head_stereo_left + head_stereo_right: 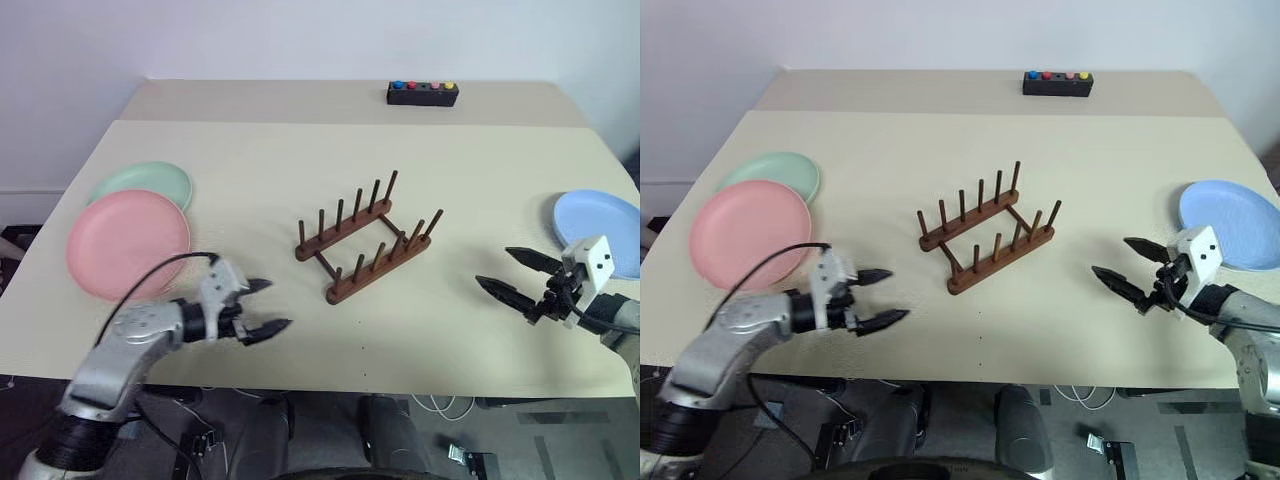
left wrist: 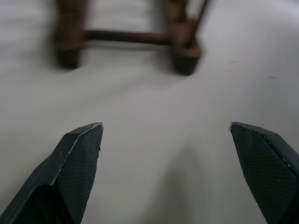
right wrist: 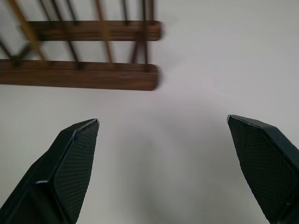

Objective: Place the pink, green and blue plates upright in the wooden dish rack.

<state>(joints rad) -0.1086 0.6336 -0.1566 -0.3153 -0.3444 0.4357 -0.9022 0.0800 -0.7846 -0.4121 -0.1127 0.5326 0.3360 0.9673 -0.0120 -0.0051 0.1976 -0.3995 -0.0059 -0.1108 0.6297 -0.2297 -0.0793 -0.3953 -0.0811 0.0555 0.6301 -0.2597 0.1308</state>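
The wooden dish rack [image 1: 365,237] stands empty at the table's middle, its pegs upright. At the left, the pink plate [image 1: 127,243] lies flat, overlapping the green plate [image 1: 142,183] behind it. The blue plate [image 1: 600,231] lies flat at the right edge. My left gripper [image 1: 270,305] hovers open over the table just right of the pink plate, pointing toward the rack, which shows in the left wrist view as the rack's end [image 2: 128,39]. My right gripper [image 1: 508,272] is open with nothing in it, just left of the blue plate, aimed at the rack's rails [image 3: 79,74].
A small black box with coloured buttons [image 1: 422,93] sits at the table's far edge. The table's front edge [image 1: 350,385] runs just below both grippers. A black cable [image 1: 140,285] loops from my left arm over the pink plate's near rim.
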